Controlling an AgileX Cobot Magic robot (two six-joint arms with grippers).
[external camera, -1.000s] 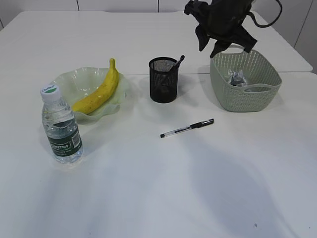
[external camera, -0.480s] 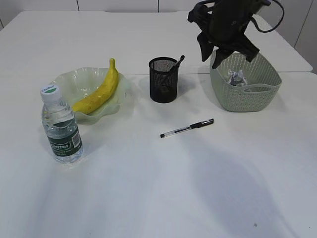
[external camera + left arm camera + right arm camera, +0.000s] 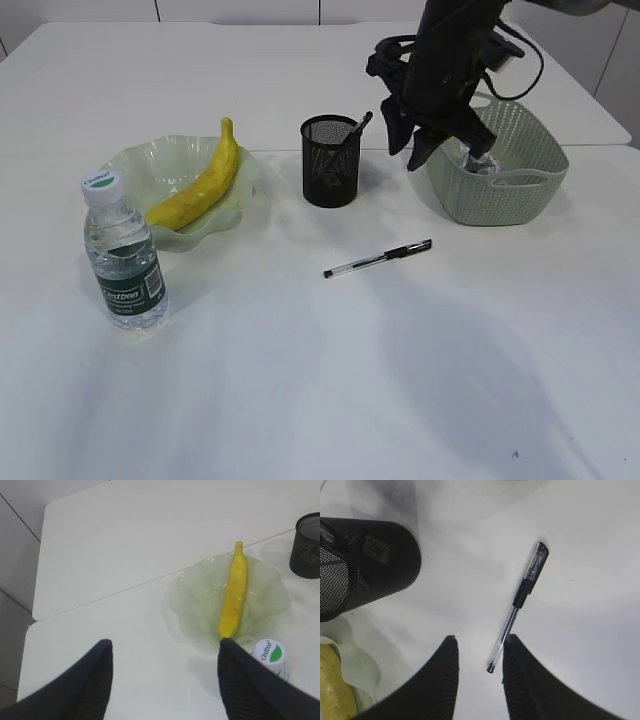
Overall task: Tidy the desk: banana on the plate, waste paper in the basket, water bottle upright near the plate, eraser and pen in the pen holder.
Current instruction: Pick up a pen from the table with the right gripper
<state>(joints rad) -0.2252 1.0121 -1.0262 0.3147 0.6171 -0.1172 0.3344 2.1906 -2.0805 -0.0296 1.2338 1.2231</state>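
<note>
Pen (image 3: 378,259) lies flat on the white table (image 3: 320,380), out in the open, in front of the black mesh pen holder (image 3: 330,160) and apart from it. I see it has a clear body and a black cap. Something dark sticks out of the pen holder, but I cannot tell what it is. My right gripper (image 3: 410,150) hangs in the air between the pen holder and the grey woven basket (image 3: 495,165), and its arm hides part of the basket. Crumpled paper (image 3: 480,157) peeks out inside. From the right wrist, its two fingers (image 3: 440,680) are a little apart and hold nothing. My left gripper (image 3: 165,680) is spread wide and empty, cut off at the bottom. The yellow banana (image 3: 200,185) lies on the wavy green plate (image 3: 140,165). The clear water bottle (image 3: 122,255) stands upright just beside the plate.
</note>
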